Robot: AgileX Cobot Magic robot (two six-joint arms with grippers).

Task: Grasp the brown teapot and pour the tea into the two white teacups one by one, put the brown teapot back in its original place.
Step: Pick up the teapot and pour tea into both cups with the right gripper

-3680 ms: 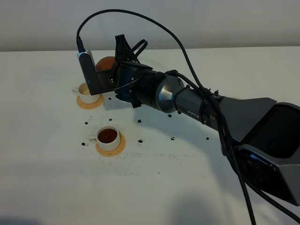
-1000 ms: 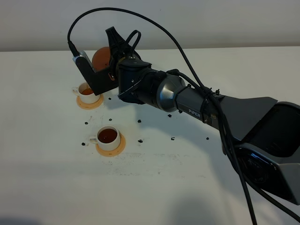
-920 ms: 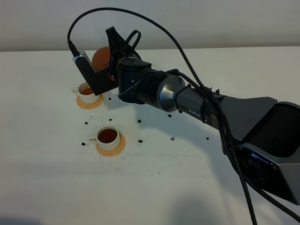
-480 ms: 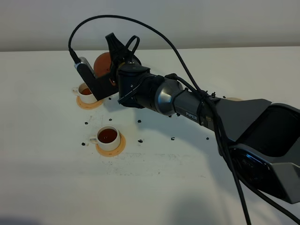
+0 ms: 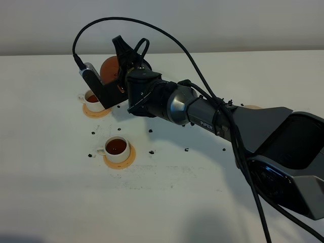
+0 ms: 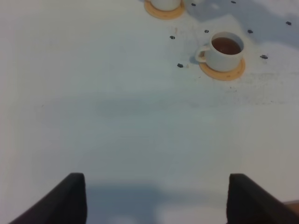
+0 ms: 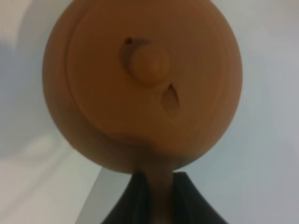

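Right gripper [image 7: 159, 186] pinches the brown teapot [image 7: 142, 84] by its handle.
Two white teacups [image 5: 117, 148] [image 5: 93, 99] hold tea on the table [image 5: 167, 202]; only the wrist view shows the lid knob.

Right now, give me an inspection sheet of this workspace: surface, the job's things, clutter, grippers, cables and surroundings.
Surface: white table, faint marks near the middle.
Job's things: brown teapot held in the air; near teacup and far teacup both hold tea, each on an orange coaster; a sliver of the saucer shows behind the arm.
Clutter: small dark specks scattered around the cups.
Grippers: right gripper shut on the teapot's handle; left gripper open, holding nothing.
Cables: black cable loops above the right arm.
Surroundings: plain pale wall.
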